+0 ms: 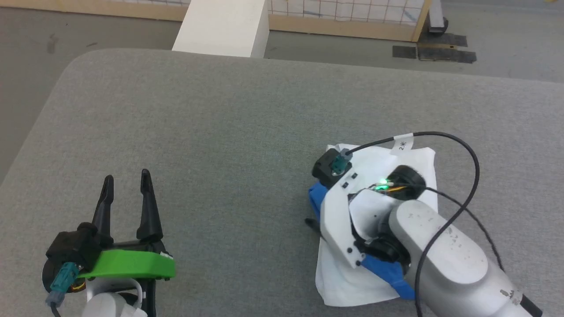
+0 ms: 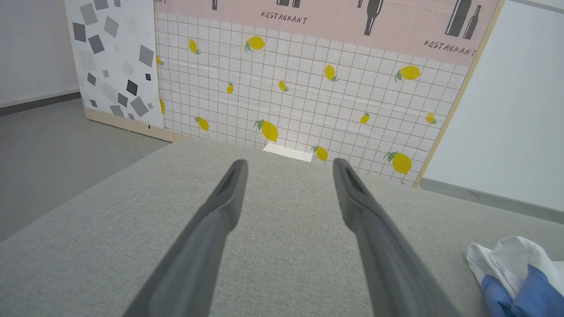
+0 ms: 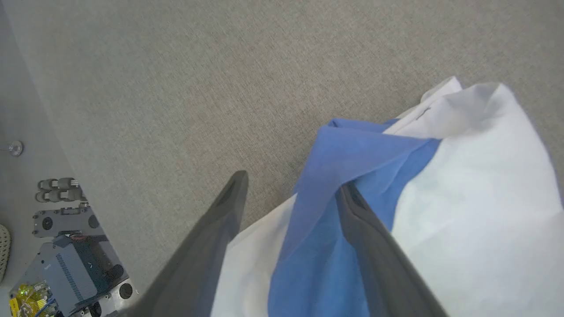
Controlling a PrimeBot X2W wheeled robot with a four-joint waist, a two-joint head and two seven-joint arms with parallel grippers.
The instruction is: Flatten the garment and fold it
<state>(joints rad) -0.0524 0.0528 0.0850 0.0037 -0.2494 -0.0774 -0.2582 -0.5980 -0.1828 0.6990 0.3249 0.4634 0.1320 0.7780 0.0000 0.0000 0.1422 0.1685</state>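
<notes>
The fingers (image 3: 229, 207) of your right gripper (image 3: 290, 179) stand apart; your left gripper (image 1: 127, 175) gapes wide over the bare table (image 1: 220, 110). The garment (image 1: 414, 163) lies on the table's near right under your right arm, a compact bundle with its long axis near-to-far, leaning right. A blue sleeve fold (image 3: 352, 149) rises between the right fingers. You're probably late in folding, though the arm hides much. Next, pinch that fold and lay it flat.

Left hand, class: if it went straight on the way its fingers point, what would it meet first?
For the left hand, the way looks free over the grey table, the garment lying off to its right. Past the far edge, the white block seems first in line, though depth is unclear.
</notes>
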